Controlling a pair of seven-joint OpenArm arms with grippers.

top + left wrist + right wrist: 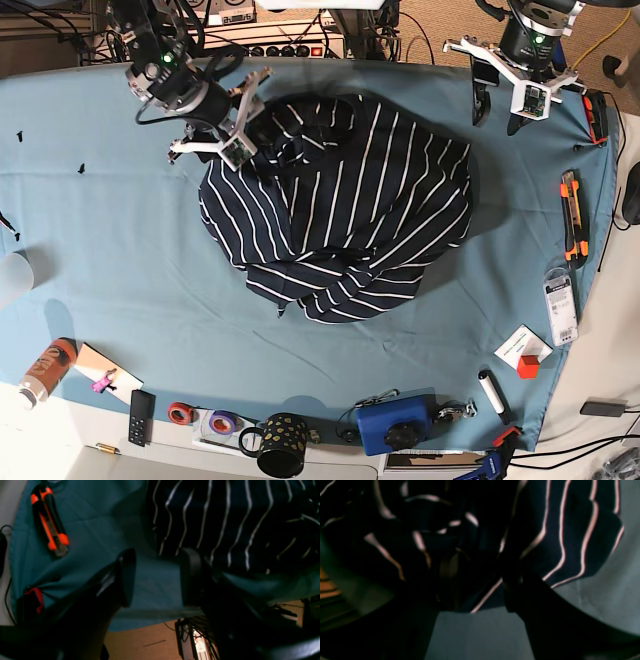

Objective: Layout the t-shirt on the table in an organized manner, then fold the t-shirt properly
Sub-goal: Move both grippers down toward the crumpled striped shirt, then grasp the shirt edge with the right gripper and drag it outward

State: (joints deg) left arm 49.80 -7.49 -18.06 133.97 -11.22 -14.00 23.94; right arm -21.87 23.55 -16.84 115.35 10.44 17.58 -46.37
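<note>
orange knife (49, 522) close in left wrist; base shows whole t-shirt (340, 210).

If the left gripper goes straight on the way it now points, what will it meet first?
Probably the bare table cloth: the open left gripper frames teal fabric. The t-shirt edge lies just beyond, nearer one finger; depth is unclear.

The crumpled shirt (340, 205) fills the middle of the desk (110, 250). Left of it the blue cloth lies bare, giving open passage. Clutter lines the near edge: a mug (280, 445) and a blue box (395, 422). A box cutter (571, 215) lies along the right edge.
</note>
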